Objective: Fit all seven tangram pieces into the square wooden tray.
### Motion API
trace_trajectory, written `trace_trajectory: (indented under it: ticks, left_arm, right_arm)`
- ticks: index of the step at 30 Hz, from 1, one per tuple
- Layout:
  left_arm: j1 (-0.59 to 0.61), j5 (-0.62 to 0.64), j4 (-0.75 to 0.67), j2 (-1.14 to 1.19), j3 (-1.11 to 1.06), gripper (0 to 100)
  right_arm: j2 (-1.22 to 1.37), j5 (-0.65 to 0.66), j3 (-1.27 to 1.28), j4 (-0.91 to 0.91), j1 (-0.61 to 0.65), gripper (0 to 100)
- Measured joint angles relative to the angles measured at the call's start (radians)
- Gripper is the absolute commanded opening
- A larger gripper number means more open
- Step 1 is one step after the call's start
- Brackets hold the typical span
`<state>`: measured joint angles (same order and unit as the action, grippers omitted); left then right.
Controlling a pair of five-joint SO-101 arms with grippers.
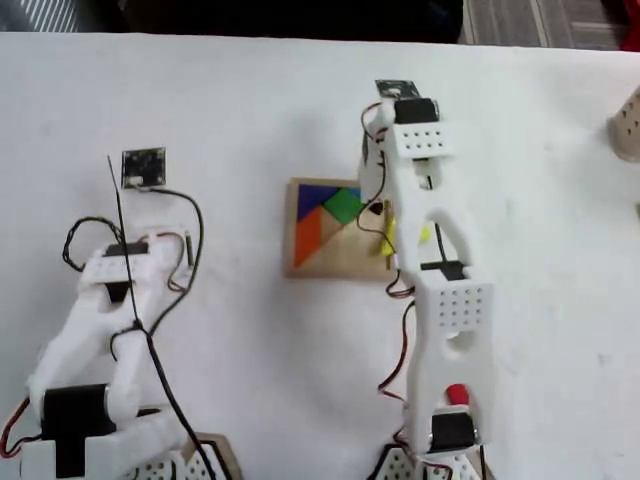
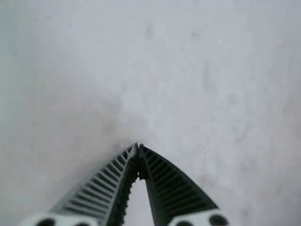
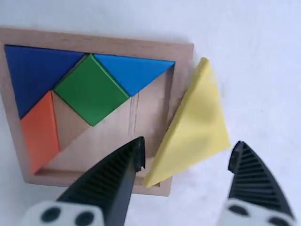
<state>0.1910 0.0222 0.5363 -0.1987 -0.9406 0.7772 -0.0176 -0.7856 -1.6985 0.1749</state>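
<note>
The square wooden tray (image 3: 182, 70) (image 1: 345, 268) holds a dark blue triangle (image 3: 33, 70), a lighter blue triangle (image 3: 131, 70), a green square (image 3: 89, 89) and an orange piece (image 3: 40, 132). A yellow triangle (image 3: 195, 127) (image 1: 388, 238) lies tilted across the tray's rim, partly on the table. My right gripper (image 3: 186, 155) hangs open over it, one finger above the tray, the other beyond the triangle. My left gripper (image 2: 138, 148) is shut with nothing in it, over bare white table at the left.
A small black circuit board (image 1: 144, 165) with a cable is mounted at the end of the left arm. A perforated tan object (image 1: 627, 125) stands at the right edge. A wooden block (image 1: 215, 455) sits at the left arm's base.
</note>
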Motion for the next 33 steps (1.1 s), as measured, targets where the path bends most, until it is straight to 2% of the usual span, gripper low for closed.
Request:
trace_trajectory:
  ticks: [8,13,17,20,26,29,33]
  left_arm:
    - [0.000,0.000,0.000,0.000,0.000,2]
    - [0.000,0.000,0.000,0.000,0.000,2]
    - [-0.009,0.000,0.000,0.000,0.000,2]
    - [-0.060,0.000,0.000,0.000,0.000,2]
    - [-0.275,0.002,0.017,-0.106,0.015,2]
    - [-0.453,0.021,0.032,-0.218,0.020,3]
    - [-0.723,0.135,0.032,-0.298,0.103,3]
  right_arm:
    - [0.000,0.003,-0.006,-0.008,-0.021,27.6]
    - [-0.008,0.003,0.005,-0.006,-0.083,27.6]
    - [-0.089,0.003,0.114,-0.008,-0.147,27.3]
    - [-0.173,0.003,0.224,-0.008,-0.187,21.8]
    - [-0.296,0.006,0.430,-0.008,-0.324,5.8]
    - [-0.319,0.044,0.522,-0.002,-0.437,1.6]
    - [-0.325,0.164,0.674,0.084,-0.617,1.9]
